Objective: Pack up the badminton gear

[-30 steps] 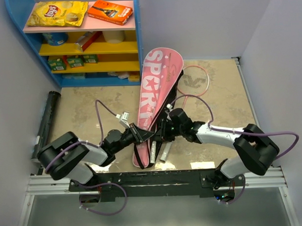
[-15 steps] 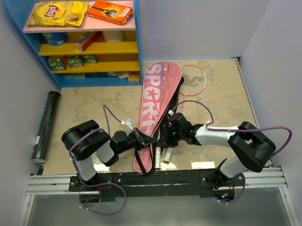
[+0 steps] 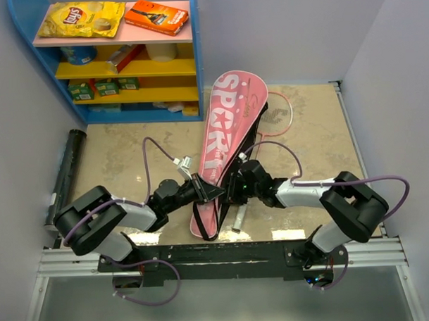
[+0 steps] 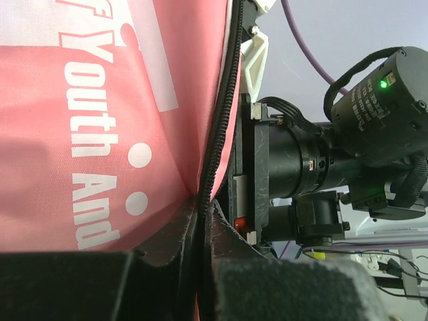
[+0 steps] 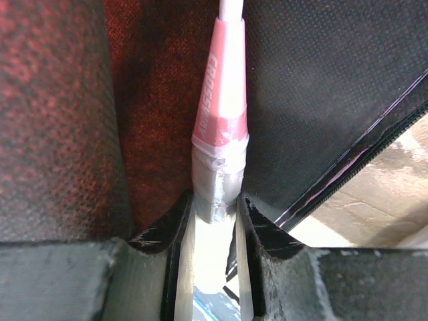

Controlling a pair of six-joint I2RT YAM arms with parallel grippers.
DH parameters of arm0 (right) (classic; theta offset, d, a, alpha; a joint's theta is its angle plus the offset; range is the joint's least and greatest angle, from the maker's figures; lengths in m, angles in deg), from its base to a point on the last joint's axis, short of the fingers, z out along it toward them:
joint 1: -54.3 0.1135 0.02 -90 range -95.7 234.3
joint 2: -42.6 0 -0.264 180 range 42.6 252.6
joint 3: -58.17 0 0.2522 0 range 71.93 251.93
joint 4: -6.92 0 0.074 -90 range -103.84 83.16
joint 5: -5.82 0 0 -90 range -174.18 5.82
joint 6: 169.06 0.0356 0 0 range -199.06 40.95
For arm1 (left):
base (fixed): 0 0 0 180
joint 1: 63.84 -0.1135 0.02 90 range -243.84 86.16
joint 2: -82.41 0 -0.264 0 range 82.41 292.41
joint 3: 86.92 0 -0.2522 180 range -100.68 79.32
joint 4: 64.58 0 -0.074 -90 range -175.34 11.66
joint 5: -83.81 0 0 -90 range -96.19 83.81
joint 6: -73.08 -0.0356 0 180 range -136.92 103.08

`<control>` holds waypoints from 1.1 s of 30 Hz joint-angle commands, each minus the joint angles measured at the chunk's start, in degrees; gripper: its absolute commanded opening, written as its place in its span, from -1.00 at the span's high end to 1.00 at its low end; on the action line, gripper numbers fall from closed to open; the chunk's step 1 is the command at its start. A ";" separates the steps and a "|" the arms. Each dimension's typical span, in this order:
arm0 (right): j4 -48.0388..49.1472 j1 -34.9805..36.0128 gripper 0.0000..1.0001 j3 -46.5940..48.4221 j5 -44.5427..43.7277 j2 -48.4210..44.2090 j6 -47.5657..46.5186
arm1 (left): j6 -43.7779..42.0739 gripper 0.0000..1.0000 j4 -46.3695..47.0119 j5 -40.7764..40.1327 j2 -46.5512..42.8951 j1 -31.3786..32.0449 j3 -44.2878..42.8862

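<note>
The pink bag [image 3: 232, 125] lettered "SPORT" lies slanted across the table's middle, its narrow end toward the arms. My left gripper [image 3: 207, 192] is shut on the bag's black zipper edge [image 4: 212, 147], with its fingertips [image 4: 231, 231] pinching the seam. My right gripper [image 3: 238, 189] is shut on a racket's white-and-pink handle [image 5: 221, 134] and sits at the bag's open side. The handle end [image 3: 237, 222] sticks out toward the arms. A racket head [image 3: 282, 112] peeks out from under the bag on the right. The long black tube [image 3: 63, 178] lies along the left wall.
A blue shelf unit [image 3: 197, 55] at the back left holds a yellow chips packet [image 3: 81, 18], an orange box [image 3: 156, 16] and smaller packets. Grey walls close in the left and right sides. The arms' mounting rail [image 3: 218, 253] runs along the near edge.
The bag's wide end has swung slightly right and now covers more of the racket head. The left arm's elbow has moved back to the left. Both grips are unchanged.
</note>
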 commanded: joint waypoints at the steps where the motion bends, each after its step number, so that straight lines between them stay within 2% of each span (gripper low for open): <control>1: 19.40 -1.03 0.72 -0.22 -6.02 0.71 4.94 | 1.57 1.00 7.74 10.65 3.50 2.83 2.98; 5: 21.43 -0.94 0.63 -0.76 -5.23 1.67 5.48 | 2.10 1.00 10.04 10.65 5.70 2.92 3.95; 10: 23.46 -0.59 0.33 -1.19 -3.03 3.79 5.83 | 1.84 1.00 9.34 10.56 5.10 2.92 3.52; 13: 20.39 -0.41 0.16 -1.02 -4.34 1.25 3.99 | 0.35 1.00 5.83 9.95 3.43 2.83 2.73; 20: -0.06 -0.32 -0.04 3.28 -10.06 -8.42 -3.22 | -1.24 1.00 1.70 8.72 1.05 2.74 1.85; 25: -10.98 -0.32 -0.15 5.30 -13.74 -14.40 -7.44 | -1.68 1.00 1.08 8.36 1.49 2.30 1.14; 28: -21.76 -0.59 -0.18 7.23 -19.53 -18.53 -9.72 | -2.12 1.00 0.29 8.45 1.05 1.95 0.53; 29: -23.98 -0.68 -0.21 7.76 -23.82 -20.02 -10.95 | -2.38 1.00 -0.15 8.36 0.88 1.86 0.09; 33: -30.85 -3.31 -0.19 11.54 -29.55 -18.90 -14.64 | -3.87 1.00 -2.96 8.45 -0.36 0.99 -0.53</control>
